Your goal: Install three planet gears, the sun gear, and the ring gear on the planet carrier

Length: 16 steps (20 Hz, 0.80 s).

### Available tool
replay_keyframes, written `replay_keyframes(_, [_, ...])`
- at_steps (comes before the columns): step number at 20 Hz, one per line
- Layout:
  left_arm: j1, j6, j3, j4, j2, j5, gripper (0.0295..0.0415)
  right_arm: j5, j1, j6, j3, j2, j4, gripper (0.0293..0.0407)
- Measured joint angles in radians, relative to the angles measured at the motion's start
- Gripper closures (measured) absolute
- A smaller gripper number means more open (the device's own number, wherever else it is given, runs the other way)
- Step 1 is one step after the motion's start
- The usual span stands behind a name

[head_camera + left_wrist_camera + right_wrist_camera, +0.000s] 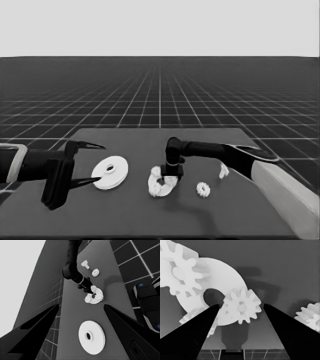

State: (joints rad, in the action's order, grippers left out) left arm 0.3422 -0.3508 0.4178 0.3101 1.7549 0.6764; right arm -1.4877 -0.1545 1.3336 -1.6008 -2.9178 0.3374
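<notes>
The smaller round part point(156, 176) lies mid-table with three planet gears on it around its hole; in the right wrist view they are one gear point(180, 275), a second point(241, 306) and a third point(197, 316) half hidden by a finger. My right gripper point(241, 305) hangs open just above this part point(222, 272), its fingers either side of the second gear without touching it. A fourth gear point(203, 189) lies loose to the right. The larger round part point(110, 172) lies flat to the left. My left gripper point(92, 164) waits open beside it, holding nothing.
A thin white piece point(223, 171) lies under the right forearm, near the table's right side. The left wrist view also shows the larger round part point(92, 337), the loose gear point(95, 272), and dark machinery with blue lights point(147, 302) past the table edge.
</notes>
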Motion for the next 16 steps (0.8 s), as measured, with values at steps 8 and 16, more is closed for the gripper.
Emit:
replay_keyframes(8, [0.000, 0.000, 0.000, 0.000, 0.000, 0.000, 0.0326, -0.050, 0.152, 0.061, 0.099, 0.026, -0.144, 0.0315])
replay_keyframes(16, [0.000, 0.000, 0.000, 0.000, 0.000, 0.000, 0.0326, -0.040, 0.164, -0.004, 0.449, 0.441, -0.159, 0.0315])
